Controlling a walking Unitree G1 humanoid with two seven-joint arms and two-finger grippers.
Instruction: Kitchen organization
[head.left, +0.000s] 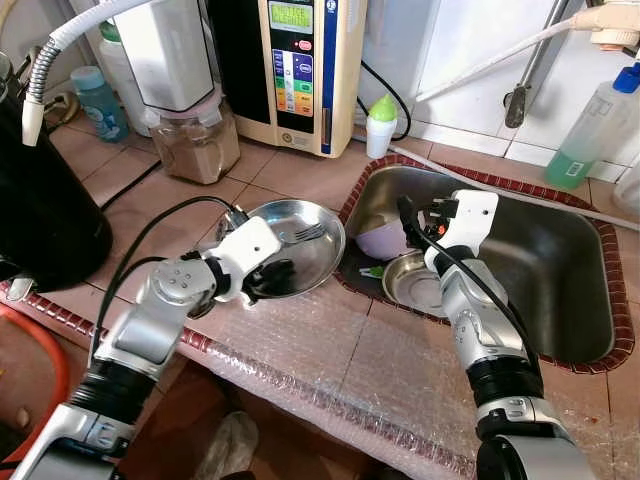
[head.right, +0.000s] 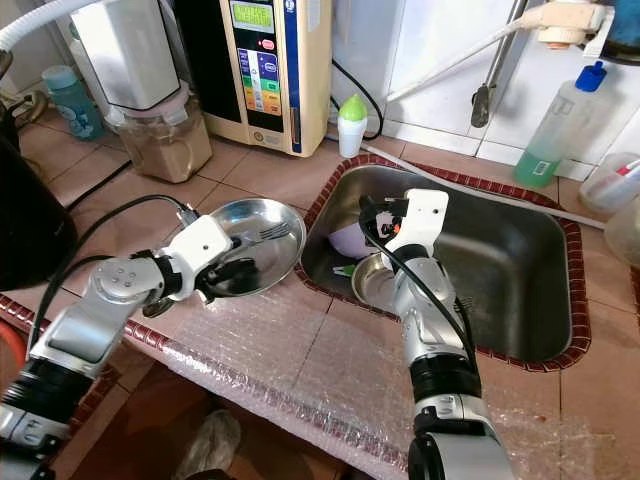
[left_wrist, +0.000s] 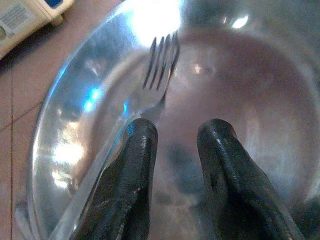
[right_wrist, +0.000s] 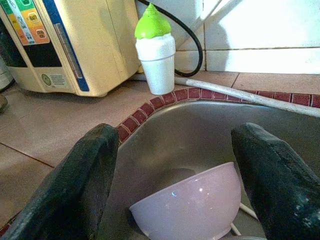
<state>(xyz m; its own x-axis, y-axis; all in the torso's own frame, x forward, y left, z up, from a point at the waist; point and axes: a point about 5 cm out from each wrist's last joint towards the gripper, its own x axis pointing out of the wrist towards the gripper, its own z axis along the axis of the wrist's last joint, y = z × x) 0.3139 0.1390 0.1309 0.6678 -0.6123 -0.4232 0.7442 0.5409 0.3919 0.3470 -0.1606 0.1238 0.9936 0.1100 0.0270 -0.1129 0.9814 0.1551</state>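
So the steel plate (head.left: 300, 245) is sat on the tiled counter (head.left: 300, 170) just left of the sink (head.left: 560, 270), its right edge hanging a little over the sink rim, with a fork (head.left: 308, 233) lying in it, tines pointing to the right. The left gripper (head.left: 268, 280) is lowered into the near-left part of the plate, fingers a small way apart with nothing clamped between them; from the left wrist view the fork handle is seen running right alongside one finger (left_wrist: 132, 165), touching or nearly so.

Over in the sink, the right gripper (head.left: 410, 225) is held wide open above a pale purple bowl (head.left: 382, 240), which is leaning at the near-left corner, next to a small steel dish (head.left: 415, 285) and something green (head.left: 372, 271) that can't be made out.

What could go wrong, as a guess:

- If the fork is the target, it could easily be skated across the shiny plate instead of pinched, since it's lying flat and beside the finger rather than between both.
- The plate itself could be shoved or tipped into the sink if it's pressed on near the rim, given that overhang.
- The bowl is tilted and smooth, so it could be squirted out of the fingers or knocked against the dish if the closing isn't centred on its wall.
- The squeeze bottle with the green cap (head.left: 380, 125) on the far side could be clipped on a lift.
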